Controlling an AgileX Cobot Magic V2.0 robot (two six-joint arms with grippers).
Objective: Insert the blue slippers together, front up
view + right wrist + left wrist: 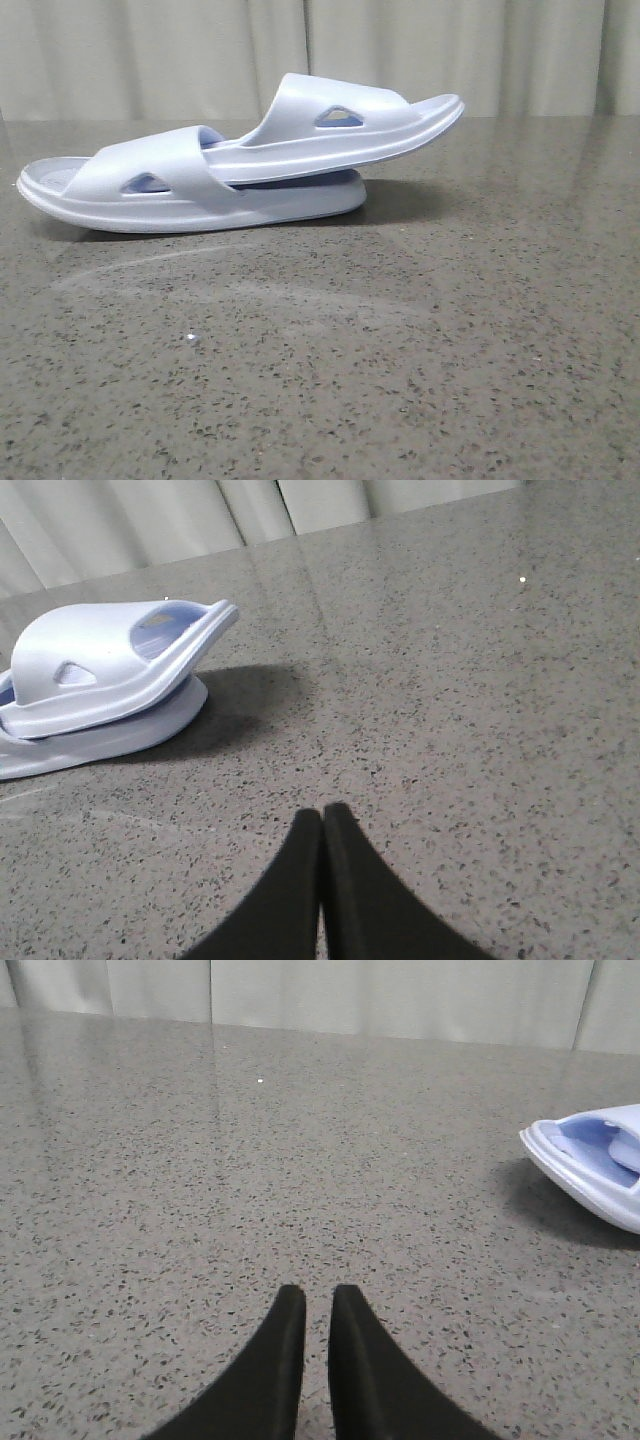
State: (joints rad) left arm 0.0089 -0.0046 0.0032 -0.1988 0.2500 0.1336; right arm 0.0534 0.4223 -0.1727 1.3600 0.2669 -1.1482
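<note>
Both claws are hanging over bare table, well apart from the blue slippers point(240, 160). Left gripper point(318, 1300) is showing a narrow slit between its fingers; right gripper point(322, 820) is pinched together, gripping nothing. The slippers are sitting nested on the speckled grey table point(400, 360), the upper one poking under the lower one's strap and tilting up toward the robot's right, curtain point(200, 50) behind.

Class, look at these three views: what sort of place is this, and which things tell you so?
Probably an indoor test bench, not a home. A bare grey speckled stone-look tabletop fills the views, plain pale pleated curtains close off the back, and only a pair of pale lavender-blue foam slide sandals lies there, nested.
</note>
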